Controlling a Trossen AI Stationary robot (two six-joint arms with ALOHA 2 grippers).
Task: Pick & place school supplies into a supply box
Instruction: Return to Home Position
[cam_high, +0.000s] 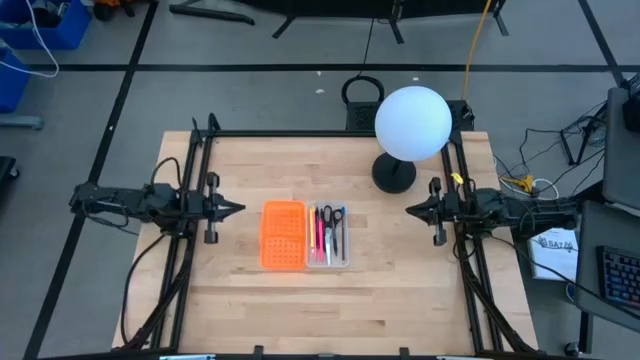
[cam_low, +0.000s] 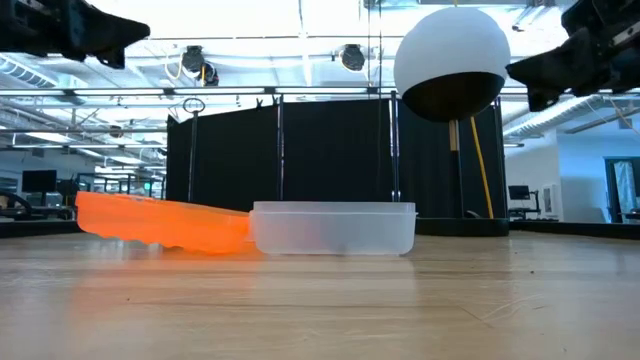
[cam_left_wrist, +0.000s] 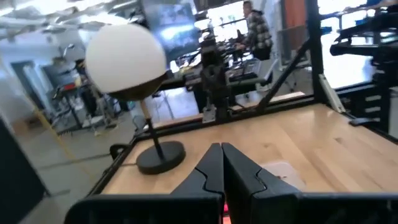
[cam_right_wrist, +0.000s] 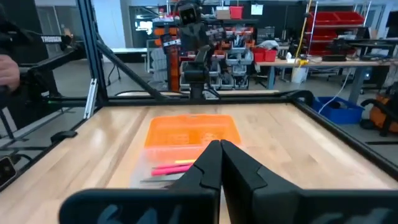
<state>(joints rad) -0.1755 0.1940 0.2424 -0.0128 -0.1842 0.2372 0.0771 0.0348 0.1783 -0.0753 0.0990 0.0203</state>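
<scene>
Wooden desk (cam_high: 400, 290) inside a black rail frame, open workshop behind it, a person (cam_left_wrist: 255, 31) standing far off among the benches. White globe lamp (cam_high: 412, 122) stands at the far edge, nearer the right arm's side.

Supply box (cam_high: 305, 236) lies open and flat at mid-desk, between the two arms. Its orange half (cam_high: 283, 236) is towards the left arm, its clear tray (cam_high: 340, 262) towards the right. School supplies (cam_high: 328, 232) lie in the clear tray: pink, dark and lighter sticks side by side, with black-handled scissors (cam_high: 339, 218) at the tray's outer side. Their long axes run front to back, across the line joining the two arms. I see no pen or pencil on the bare wood outside the box.

Left hand (cam_high: 235, 209) hovers above the desk just beside the orange half, fingers pressed together, holding nothing. Right hand (cam_high: 412, 209) mirrors it on the other side, fingers likewise closed and empty, with a stretch of bare desk between it and the clear tray. The left hand is the nearer to the box. Both point inward at it, level with its far end.

Judgement: collecting looks finished. What is left is a slight shift of both arms inward and to the front, still pointing at the box. Neither path crosses it.
</scene>
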